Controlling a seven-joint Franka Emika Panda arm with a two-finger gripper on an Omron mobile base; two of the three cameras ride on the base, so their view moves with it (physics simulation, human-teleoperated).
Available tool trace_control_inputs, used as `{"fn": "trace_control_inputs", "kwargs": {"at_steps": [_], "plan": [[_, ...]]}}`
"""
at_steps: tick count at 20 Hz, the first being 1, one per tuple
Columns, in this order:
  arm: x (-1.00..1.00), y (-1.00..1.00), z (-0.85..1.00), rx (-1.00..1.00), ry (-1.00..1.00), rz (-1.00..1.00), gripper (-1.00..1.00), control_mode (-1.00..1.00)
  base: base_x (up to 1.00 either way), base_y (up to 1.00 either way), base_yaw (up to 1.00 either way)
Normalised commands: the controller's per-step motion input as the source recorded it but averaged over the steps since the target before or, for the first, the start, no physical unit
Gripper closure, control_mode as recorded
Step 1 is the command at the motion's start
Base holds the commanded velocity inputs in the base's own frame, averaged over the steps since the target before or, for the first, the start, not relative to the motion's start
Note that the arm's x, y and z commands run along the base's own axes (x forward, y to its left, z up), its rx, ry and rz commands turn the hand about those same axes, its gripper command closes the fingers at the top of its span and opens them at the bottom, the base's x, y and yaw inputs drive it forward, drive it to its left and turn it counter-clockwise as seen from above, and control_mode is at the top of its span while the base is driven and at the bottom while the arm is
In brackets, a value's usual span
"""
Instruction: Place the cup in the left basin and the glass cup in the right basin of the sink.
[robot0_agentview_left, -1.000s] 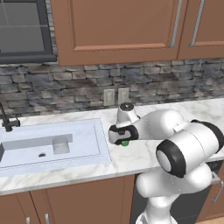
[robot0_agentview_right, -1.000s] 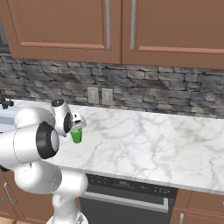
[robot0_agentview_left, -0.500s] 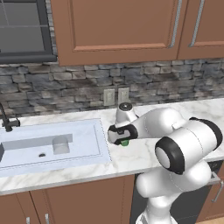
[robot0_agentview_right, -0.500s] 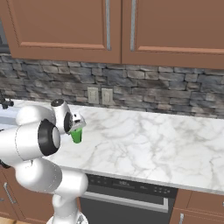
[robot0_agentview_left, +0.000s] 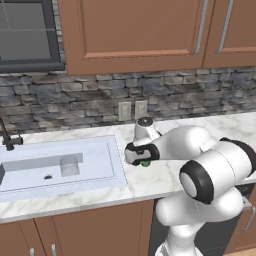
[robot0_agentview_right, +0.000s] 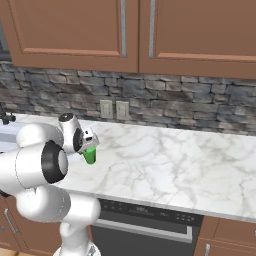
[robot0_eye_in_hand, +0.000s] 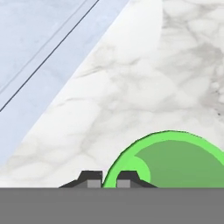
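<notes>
My gripper (robot0_eye_in_hand: 108, 180) is shut on the rim of the bright green cup (robot0_eye_in_hand: 175, 159), one finger inside and one outside. The cup (robot0_agentview_left: 145, 162) hangs upright just above the marble counter, a short way right of the sink (robot0_agentview_left: 116, 165). From the other side, the cup (robot0_agentview_right: 90, 155) shows below the hand (robot0_agentview_right: 86, 138). The glass cup (robot0_agentview_left: 69, 165) stands upright in the right basin (robot0_agentview_left: 30, 182), near its back right, beside the small drain hole (robot0_agentview_left: 48, 176). The sink's flat rim (robot0_eye_in_hand: 39, 65) fills the upper left of the hand view. The left basin is out of view.
The thin dark tap (robot0_agentview_left: 6, 135) rises at the back left of the sink. A stone backsplash with two wall outlets (robot0_agentview_left: 133, 109) runs behind the counter, with wooden cabinets above. The marble counter (robot0_agentview_right: 190, 165) stretches right, over a dark oven front (robot0_agentview_right: 145, 227).
The gripper and the green cup have hardly moved. Only the arm's elbow has shifted slightly.
</notes>
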Motion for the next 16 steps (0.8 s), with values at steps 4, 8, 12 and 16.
{"fn": "trace_control_inputs", "kwargs": {"at_steps": [4, 8, 12, 16], "plan": [[-0.06, -0.35, 0.09, -0.04, 0.00, 0.00, 1.00, -1.00, 0.00, 0.00, 0.00], [0.00, -0.37, 0.25, -0.02, 0.00, -0.01, 1.00, -1.00, 0.00, 0.00, 0.00], [0.00, -0.18, 0.37, -0.03, 0.00, 0.00, 1.00, -1.00, 0.00, 0.00, 0.00], [0.00, -0.14, 0.36, -0.03, 0.00, 0.00, 1.00, -1.00, 0.00, 0.00, 0.00]]}}
